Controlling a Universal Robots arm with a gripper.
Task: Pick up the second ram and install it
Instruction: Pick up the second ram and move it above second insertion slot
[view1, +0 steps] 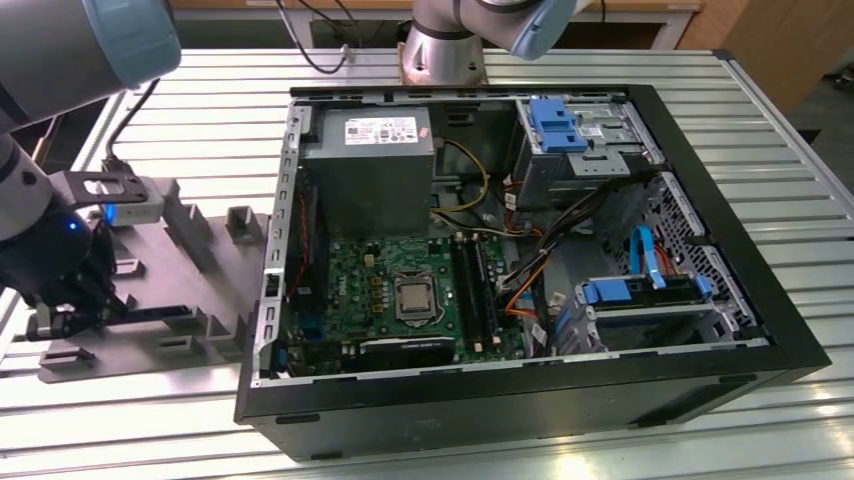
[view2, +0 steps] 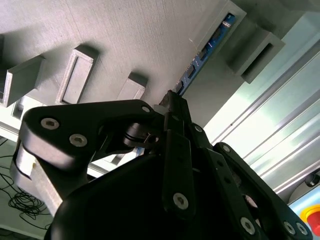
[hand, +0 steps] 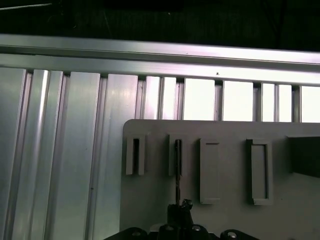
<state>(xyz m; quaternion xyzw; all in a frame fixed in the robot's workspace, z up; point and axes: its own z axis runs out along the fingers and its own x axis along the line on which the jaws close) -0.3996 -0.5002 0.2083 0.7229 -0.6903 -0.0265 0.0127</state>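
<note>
The arm hangs low over the grey tray (view1: 154, 280) at the exterior view's left, well apart from the open computer case (view1: 534, 400) and the long black slots (view1: 477, 290) on its board. In the second wrist view the gripper (view2: 172, 100) has its jaws drawn narrow on the end of the second ram (view2: 202, 54), and as far as I can see they are pinching it. The stick stands on edge in its groove in the tray, between raised blocks (view2: 75, 75), not yet lifted. I'd call this the grasp, with the installing all to do. Freeing it calls for a straight, level lift, since the blocks sit close on either side. The slatted desk (view1: 801, 200) around the tray is open. The case wall stands between tray and slots, and cables (view1: 534, 285) crowd just beside them.
</note>
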